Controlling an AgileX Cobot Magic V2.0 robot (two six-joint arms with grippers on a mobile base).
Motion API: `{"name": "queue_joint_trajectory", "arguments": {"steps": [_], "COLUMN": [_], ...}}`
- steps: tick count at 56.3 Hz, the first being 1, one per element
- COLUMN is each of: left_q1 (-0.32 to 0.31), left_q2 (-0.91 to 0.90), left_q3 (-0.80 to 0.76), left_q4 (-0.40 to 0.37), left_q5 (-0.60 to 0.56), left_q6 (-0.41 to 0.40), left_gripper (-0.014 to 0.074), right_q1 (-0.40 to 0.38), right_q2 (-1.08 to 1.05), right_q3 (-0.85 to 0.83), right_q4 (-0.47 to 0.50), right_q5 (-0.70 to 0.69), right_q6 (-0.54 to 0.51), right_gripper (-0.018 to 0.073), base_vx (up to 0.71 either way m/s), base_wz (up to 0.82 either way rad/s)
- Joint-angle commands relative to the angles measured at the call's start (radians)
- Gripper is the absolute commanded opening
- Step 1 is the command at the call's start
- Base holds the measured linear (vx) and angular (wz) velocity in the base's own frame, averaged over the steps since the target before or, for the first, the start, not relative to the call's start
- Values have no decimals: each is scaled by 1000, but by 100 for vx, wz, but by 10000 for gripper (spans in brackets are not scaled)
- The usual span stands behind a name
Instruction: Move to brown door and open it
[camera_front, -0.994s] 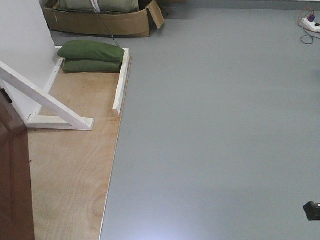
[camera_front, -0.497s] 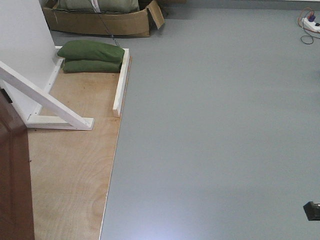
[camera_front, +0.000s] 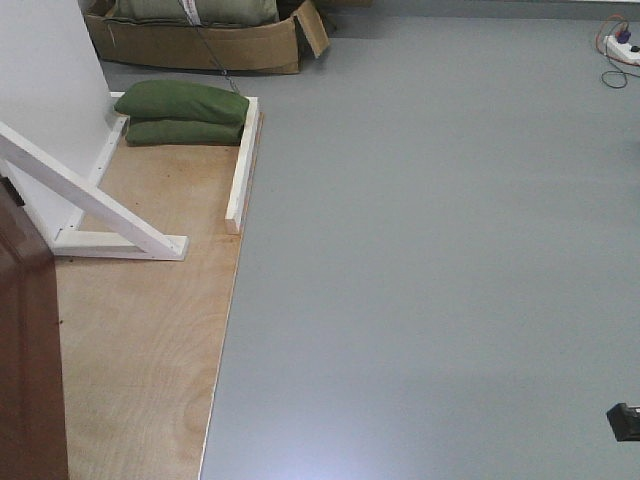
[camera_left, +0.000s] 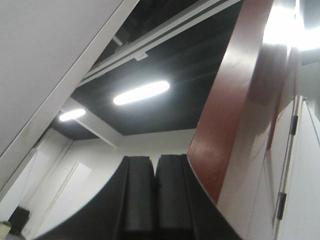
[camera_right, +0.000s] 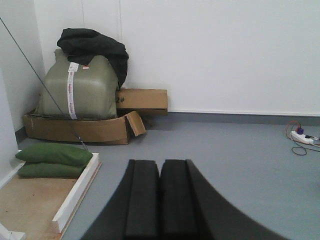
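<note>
- The brown door (camera_front: 25, 350) shows in the front view as a dark reddish slab at the lower left edge, standing beside the plywood sheet (camera_front: 150, 340) on the floor.
- In the left wrist view the same door rises as a glossy red-brown band just to the right of the left end effector (camera_left: 156, 170); whether they touch cannot be told.
- The left end effector's two black pads are pressed flat together with nothing between them, and the camera looks up at a dark ceiling with two lit lamps (camera_left: 141, 92).
- Right of the door in that view stands a white frame with dark hinges (camera_left: 294, 125).
- The right end effector (camera_right: 160, 170) is likewise closed pad to pad and holds nothing; it points over the grey floor (camera_right: 240, 150) toward a white wall.
- A white wall panel (camera_front: 40, 80) with a white diagonal brace (camera_front: 90, 200) stands on the plywood beyond the door.
- Two green sandbags (camera_front: 185, 110) lie stacked at the far end of the plywood, inside a white wooden kerb (camera_front: 240, 170).
- Behind them sits an open cardboard box (camera_right: 75, 130) holding an olive sack (camera_right: 75, 87) with a black cloth on top.
- A power strip (camera_front: 622, 45) with its cable lies on the floor at the far right.
</note>
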Motion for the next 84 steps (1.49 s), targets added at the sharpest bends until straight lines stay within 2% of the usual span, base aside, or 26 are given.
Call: {"name": "queue_joint_trajectory", "arguments": {"steps": [1,12,20,26,38,56,65,70,76,84], "left_q1": [2,5,35,71,166,211,211,211,211,211], "left_q2": [17,55,96,118,142,271,355,400,451,492], "left_q3": [-31,-31,-31,-32,-53,-202,-305,-361,-431,-484], "left_q4": [-13,-46,-81,-125,-151,-229,-310,-372,-434,-457], "left_q5": [-100,-151,-150,-150,-150,-150,-150,-150,-150,-150], "left_q6": [-2,-2,-2,-2,-2,-2,0,42,133,199], "left_gripper": [-3,-3,-3,-3,-3,-3,-3,-3,-3,-3], "right_q1": [-5,-5,-5,-5,-5,-5,-5,-5,-5,-5], "right_q2": [-12,-12,-12,-12,-12,-12,-12,-12,-12,-12], "right_q3": [5,5,5,5,5,5,5,5,5,5], "right_q4": [-7,-7,-7,-7,-7,-7,-7,-7,-7,-7], "right_q5": [-81,-81,-81,-81,-81,-81,-81,-81,-81,-81], "right_q6": [-5,-5,-5,-5,-5,-5,-5,-5,-5,-5], "right_gripper": [0,0,0,0,0,0,0,0,0,0], "base_vx": [0,0,0,0,0,0,0,0,0,0], "base_wz": [0,0,0,0,0,0,0,0,0,0]}}
